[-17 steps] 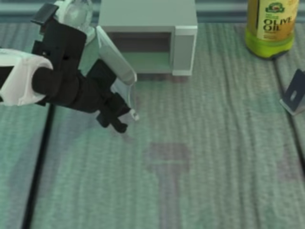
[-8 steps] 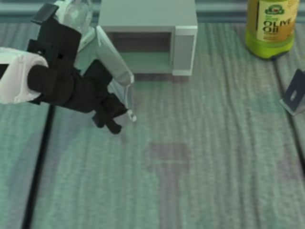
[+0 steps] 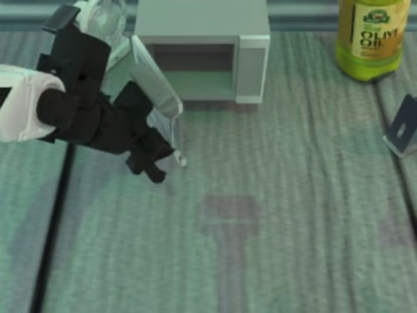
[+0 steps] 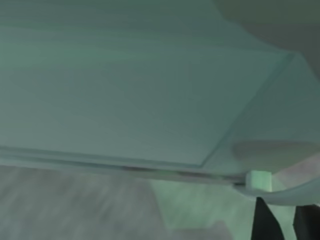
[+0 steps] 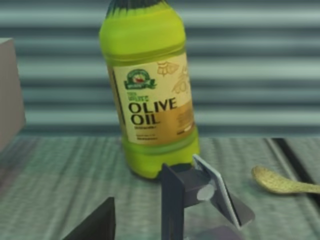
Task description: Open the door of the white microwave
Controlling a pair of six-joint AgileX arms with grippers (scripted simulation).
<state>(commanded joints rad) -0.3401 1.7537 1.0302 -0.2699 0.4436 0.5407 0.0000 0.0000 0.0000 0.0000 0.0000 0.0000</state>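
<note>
White boxy microwave [image 3: 203, 49] sits at 12 o'clock on the green plank table [image 3: 280, 215], cavity exposed. Its door [image 3: 156, 78], white frame with a greyish translucent window, is hinged on the left side and swung well out, free edge pointing toward 5 o'clock. Left gripper [image 3: 159, 156], black two-finger unit on the white-sleeved AgileX arm coming in from 9 o'clock, sits right at that free edge, by the clear handle piece [image 3: 174, 134]. Placement makes sense: pulling at the edge farthest from the hinge gives the most leverage and keeps the arm outside the swing arc. Fingers look closed around the handle edge, but contact is occluded, so I can't tell for sure whether they're clamped or just hooked. Left wrist view is filled by the window pane seen close up, with a small white tab at its corner and dark finger tips [image 4: 270, 222] just beside it, which fits being at the door edge. Right arm is parked out of the top view, near the yellow-green olive oil bottle [image 3: 368, 36] at 1 o'clock; its jaws stand apart in its own wrist view. Versus 1 s ago: door swung slightly further open, left gripper shifted a bit toward 9 o'clock; almost no change in the last half second. My read: task is essentially done, motion settling.
</note>
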